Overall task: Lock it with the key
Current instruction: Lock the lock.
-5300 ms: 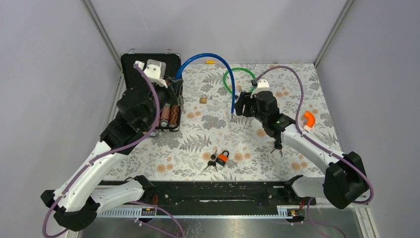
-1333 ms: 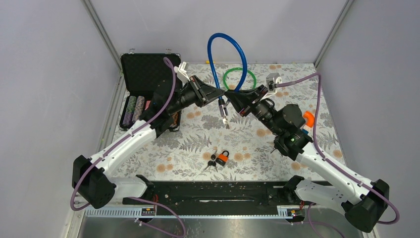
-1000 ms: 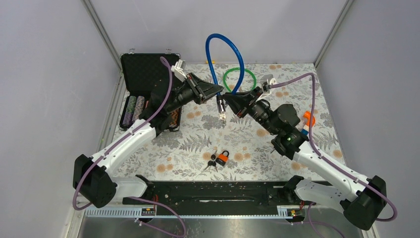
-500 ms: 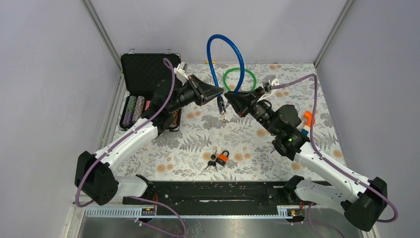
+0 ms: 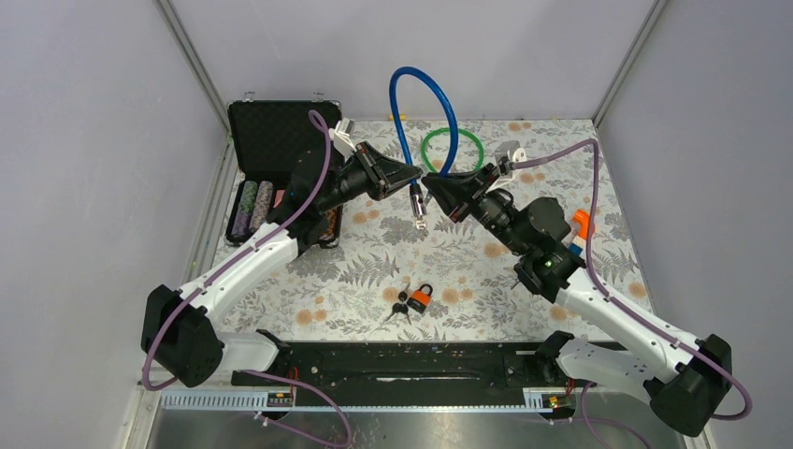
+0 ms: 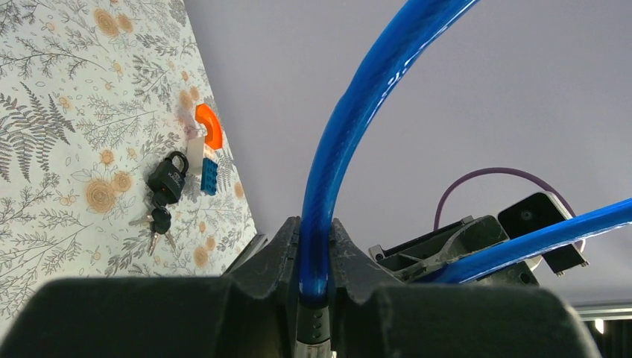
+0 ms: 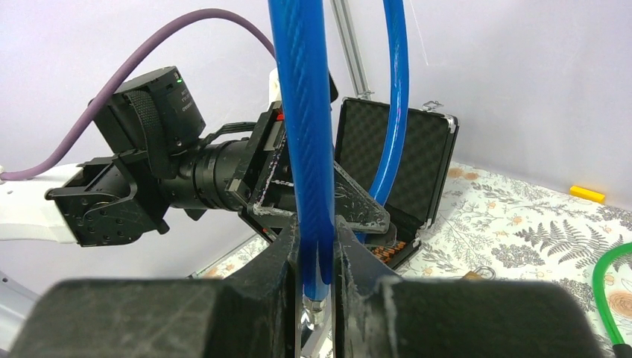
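A blue cable lock (image 5: 421, 82) arches high over the back of the table. My left gripper (image 5: 410, 175) is shut on one leg of it, just above a black end piece (image 6: 314, 328); the cable (image 6: 350, 127) rises from between its fingers. My right gripper (image 5: 434, 183) faces it, tips almost touching, and is shut on the other leg (image 7: 302, 112) above a metal tip (image 7: 313, 309). A dark end with something small dangling (image 5: 418, 210) hangs under the two grippers. Whether a key is there I cannot tell. Loose keys (image 5: 400, 307) lie by an orange padlock (image 5: 420, 298).
A green cable ring (image 5: 452, 148) lies at the back. An open black case (image 5: 281, 140) with poker chips (image 5: 252, 208) stands at the back left. A black padlock with keys (image 6: 168, 177), an orange curved piece (image 5: 583, 223) and a brass padlock (image 7: 477, 276) lie on the floral mat.
Five seconds ago only the left arm held the cable; both now hold the raised blue loop. Over the last second the arms and the hanging end have moved only slightly.
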